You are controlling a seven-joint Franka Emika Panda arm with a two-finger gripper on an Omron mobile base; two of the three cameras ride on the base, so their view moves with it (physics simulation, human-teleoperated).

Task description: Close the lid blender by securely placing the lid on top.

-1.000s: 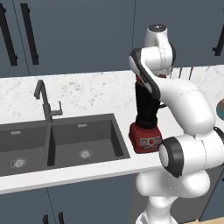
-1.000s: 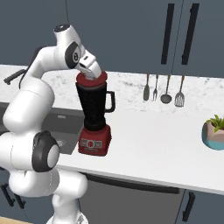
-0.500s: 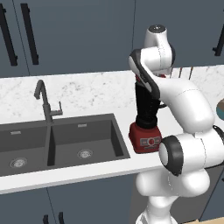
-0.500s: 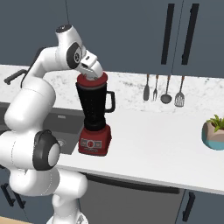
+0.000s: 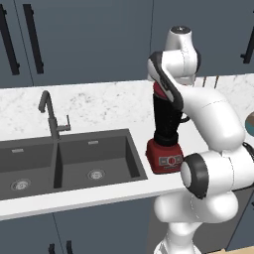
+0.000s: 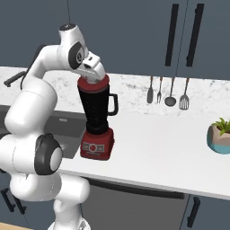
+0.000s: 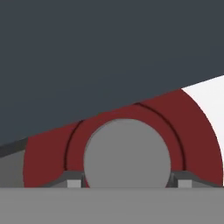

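Blender [image 6: 97, 121]: one | lid [image 7: 127, 144]: one, atop jar | gripper [image 7: 127, 183]: fingers straddling lid, grip unclear

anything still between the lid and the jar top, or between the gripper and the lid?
Nothing visible. The lid sits on top of the blender jar, no gap visible in the right base view. In the hand view the gripper hangs right over the lid, one fingertip either side of its grey centre.
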